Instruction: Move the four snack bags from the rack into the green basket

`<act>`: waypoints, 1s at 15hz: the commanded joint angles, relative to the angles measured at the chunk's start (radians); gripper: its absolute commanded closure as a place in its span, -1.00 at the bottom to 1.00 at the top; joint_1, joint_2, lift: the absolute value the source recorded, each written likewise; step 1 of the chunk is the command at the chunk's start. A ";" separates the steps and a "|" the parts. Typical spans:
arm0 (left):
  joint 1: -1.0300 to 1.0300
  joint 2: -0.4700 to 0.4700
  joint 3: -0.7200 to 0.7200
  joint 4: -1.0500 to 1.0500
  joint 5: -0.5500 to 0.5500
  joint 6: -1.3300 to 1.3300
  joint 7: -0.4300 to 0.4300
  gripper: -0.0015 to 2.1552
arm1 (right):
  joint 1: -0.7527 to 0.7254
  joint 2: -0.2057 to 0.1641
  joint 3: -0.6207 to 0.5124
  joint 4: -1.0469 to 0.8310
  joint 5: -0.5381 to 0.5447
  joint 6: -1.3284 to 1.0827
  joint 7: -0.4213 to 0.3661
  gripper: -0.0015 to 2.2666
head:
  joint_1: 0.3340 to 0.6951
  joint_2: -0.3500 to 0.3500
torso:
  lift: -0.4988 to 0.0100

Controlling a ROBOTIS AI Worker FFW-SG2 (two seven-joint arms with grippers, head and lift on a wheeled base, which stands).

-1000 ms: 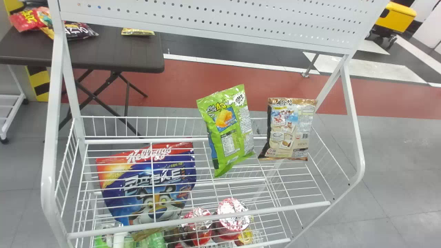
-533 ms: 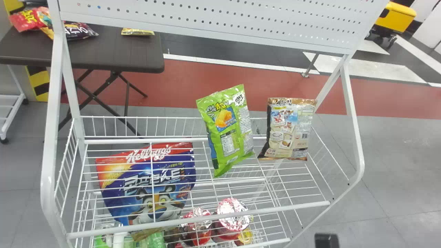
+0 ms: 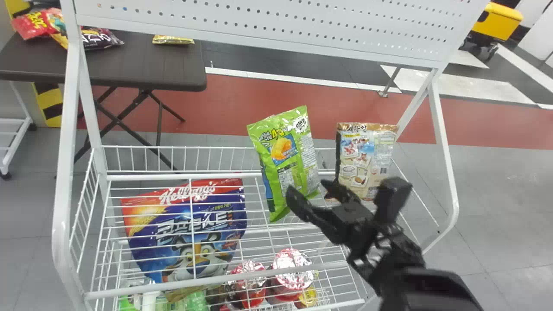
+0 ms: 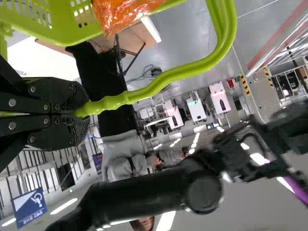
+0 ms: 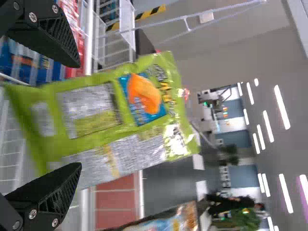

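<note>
Black arm (image 3: 395,255), rounded black joint (image 4: 204,193), black right pincer (image 3: 309,189), tapering ridged fingers (image 5: 60,34), round silver screws (image 5: 32,17)

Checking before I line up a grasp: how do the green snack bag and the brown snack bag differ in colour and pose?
Colour: the green snack bag is mostly bright green; the brown snack bag is brown and cream.
Pose: the green bag tilts, its top leaning left in the head view, while the brown bag stands nearly upright.
Place: the green bag is left of the brown one.
Shared: both stand in the rack.
</note>
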 commanded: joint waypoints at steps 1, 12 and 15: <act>0.000 0.000 0.002 0.001 0.004 -0.001 -0.001 0.40 | -0.136 0.000 0.035 0.139 0.060 -0.021 -0.032 -0.92 | 1.00 -1.00 | 0.96; -0.032 -0.005 -0.002 0.032 0.013 -0.001 -0.001 0.40 | -0.038 -0.008 0.035 -0.004 0.023 0.053 0.008 0.89 | 1.00 -1.00 | 0.96; -0.027 -0.003 0.001 0.027 0.016 -0.001 -0.001 0.40 | 0.051 -0.008 -0.013 -0.128 -0.049 0.065 0.024 0.90 | 1.00 -1.00 | 0.96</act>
